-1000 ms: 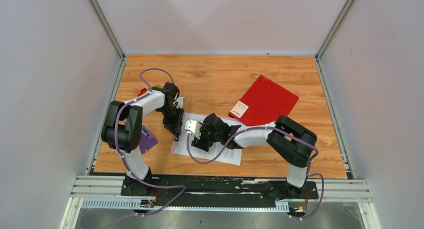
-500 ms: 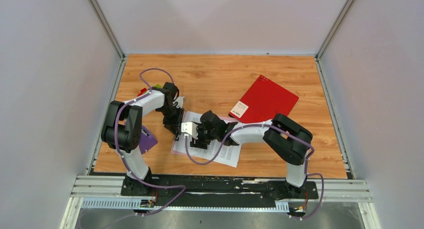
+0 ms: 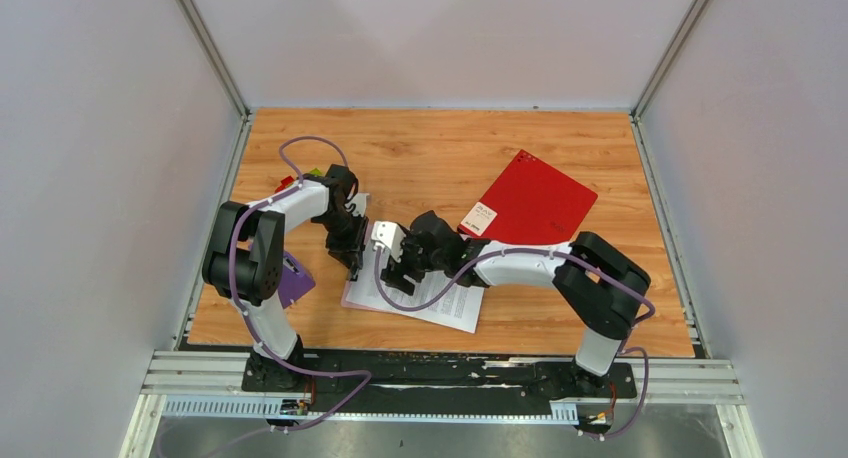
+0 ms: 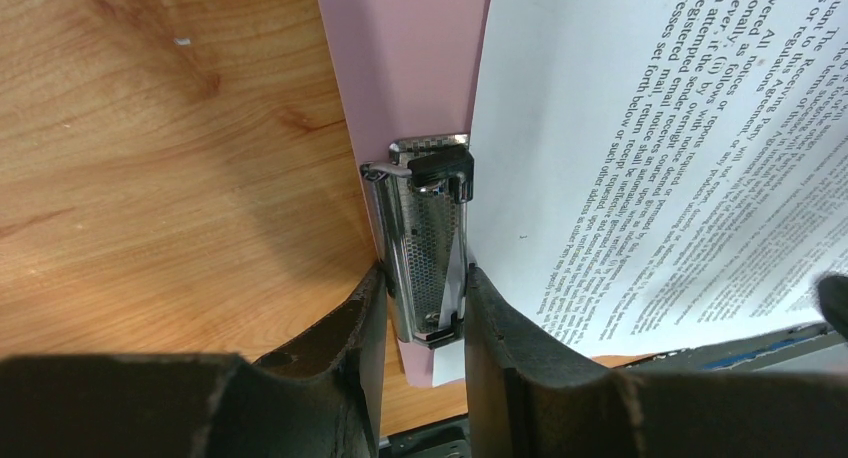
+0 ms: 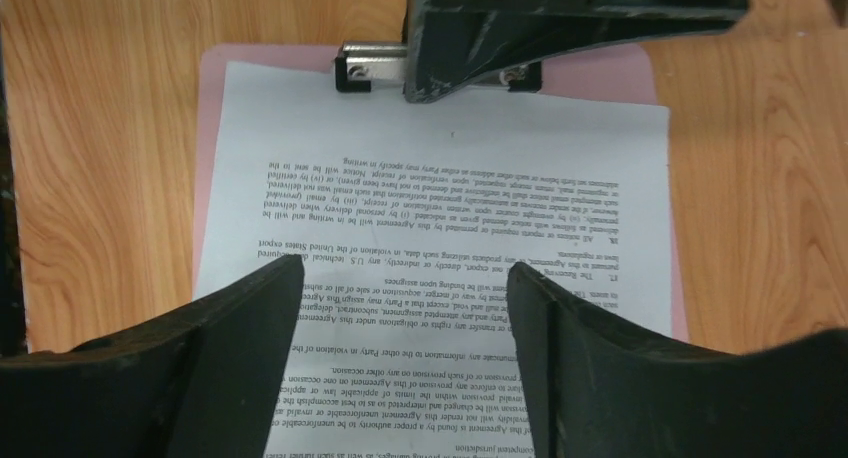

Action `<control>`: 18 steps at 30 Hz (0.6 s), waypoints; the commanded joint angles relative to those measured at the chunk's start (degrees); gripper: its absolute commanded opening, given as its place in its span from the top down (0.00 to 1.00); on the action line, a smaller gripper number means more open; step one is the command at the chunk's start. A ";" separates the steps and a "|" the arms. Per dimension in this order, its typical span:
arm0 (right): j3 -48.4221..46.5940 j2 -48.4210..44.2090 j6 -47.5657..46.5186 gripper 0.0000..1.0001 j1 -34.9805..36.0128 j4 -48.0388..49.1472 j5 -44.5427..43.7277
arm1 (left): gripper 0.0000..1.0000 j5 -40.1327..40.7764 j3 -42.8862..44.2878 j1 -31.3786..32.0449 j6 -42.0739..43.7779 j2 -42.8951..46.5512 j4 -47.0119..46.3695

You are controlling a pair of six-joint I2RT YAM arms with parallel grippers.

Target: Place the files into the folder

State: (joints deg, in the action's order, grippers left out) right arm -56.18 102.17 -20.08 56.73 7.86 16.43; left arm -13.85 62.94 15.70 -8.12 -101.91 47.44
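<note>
A white printed sheet point(image 3: 440, 303) of the files lies on a pink folder board point(image 4: 400, 68) with a metal clip point(image 4: 425, 248) at its left end. My left gripper point(image 4: 422, 288) is shut on the clip, one finger on each side, and the clip stands raised. The sheet's edge point(image 4: 640, 158) reaches the clip's side. My right gripper point(image 5: 405, 278) is open, its fingers spread low over the sheet point(image 5: 440, 178), facing the clip point(image 5: 365, 63). In the top view the left gripper point(image 3: 352, 263) and right gripper point(image 3: 392, 276) are close together. I cannot make out a second sheet.
A red folder point(image 3: 528, 203) lies flat at the back right, its near corner beside the right forearm. A purple object point(image 3: 293, 281) sits by the left arm at the table's left edge. Small red and green items point(image 3: 300, 178) lie behind the left arm.
My right gripper has moved up a little over the sheet. The left gripper has stayed on the clip.
</note>
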 commanded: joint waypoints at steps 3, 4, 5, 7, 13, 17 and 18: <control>-1.78 -2.85 6.16 0.19 -2.49 0.41 -0.96 | 1.00 -1.17 -0.25 -0.06 1.09 0.76 -1.43; -2.27 -2.11 6.48 0.19 -3.09 -0.26 -0.77 | 1.00 -0.99 -0.33 -0.06 1.09 0.79 -1.39; -2.76 -1.52 6.80 0.19 -3.62 -0.98 -0.46 | 1.00 -0.86 -0.30 -0.06 1.09 0.91 -1.43; -3.14 -0.55 6.73 0.19 -4.07 -1.60 -0.66 | 1.00 -0.75 -0.32 -0.06 1.09 0.95 -1.52; -3.88 3.10 4.99 0.19 -4.32 -1.73 -0.84 | 1.00 -1.16 -0.24 -0.06 1.29 1.06 -1.56; -5.80 6.14 2.24 0.19 -5.07 -2.91 1.03 | 1.00 -1.53 -0.20 -0.06 1.54 1.41 -1.56; -6.12 6.73 1.33 0.19 -5.13 -3.15 1.37 | 1.00 -1.59 -0.24 -0.06 1.57 1.47 -1.57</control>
State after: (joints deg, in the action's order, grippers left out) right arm -58.92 106.83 -15.75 52.14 5.50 15.84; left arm -13.85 62.94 15.70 -7.99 -101.91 47.44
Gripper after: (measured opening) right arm 0.813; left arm 0.366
